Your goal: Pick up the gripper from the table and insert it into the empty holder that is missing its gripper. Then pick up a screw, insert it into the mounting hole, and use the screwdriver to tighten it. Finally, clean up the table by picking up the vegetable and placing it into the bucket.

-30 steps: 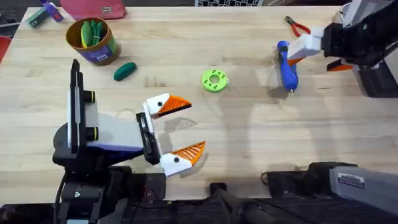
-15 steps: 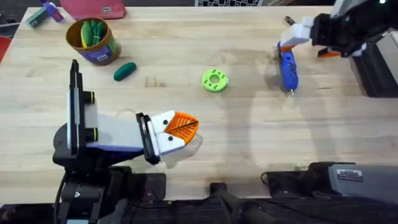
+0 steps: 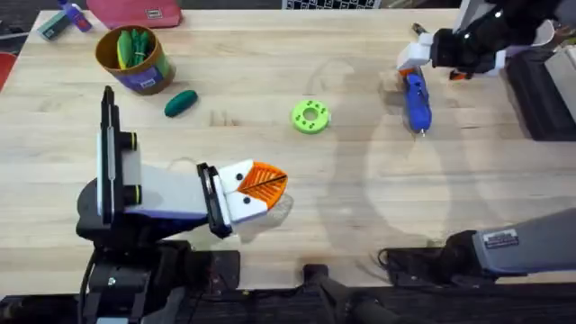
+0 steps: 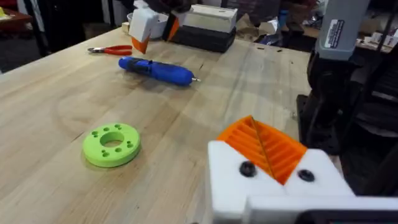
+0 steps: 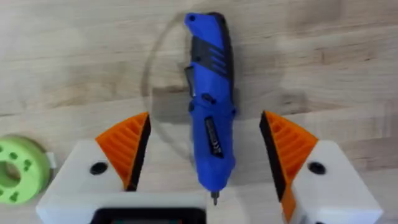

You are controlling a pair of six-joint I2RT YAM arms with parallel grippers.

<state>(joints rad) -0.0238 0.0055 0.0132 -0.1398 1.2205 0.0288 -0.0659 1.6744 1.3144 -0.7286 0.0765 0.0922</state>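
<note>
Your right end effector (image 5: 208, 165) hangs spread over the screwdriver (image 3: 417, 97), one finger either side. The screwdriver lies flat near the bench's (image 3: 360, 198) far right corner, long axis running far-to-near, bit toward the near edge. Bare wood surrounds it; red pliers (image 3: 430, 38) sit just beyond. Your left end effector (image 3: 265, 183) rests pressed together by the near edge, well apart from the green disc (image 3: 310, 116).

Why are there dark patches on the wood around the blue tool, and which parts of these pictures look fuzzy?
Overhead: soft shadows of the right arm fall on the table below the screwdriver. Right wrist: a grey shadow lies beside the screwdriver, between the open right pincer pads. Left wrist: the near left pincer looks soft, the room behind blurred.
</note>
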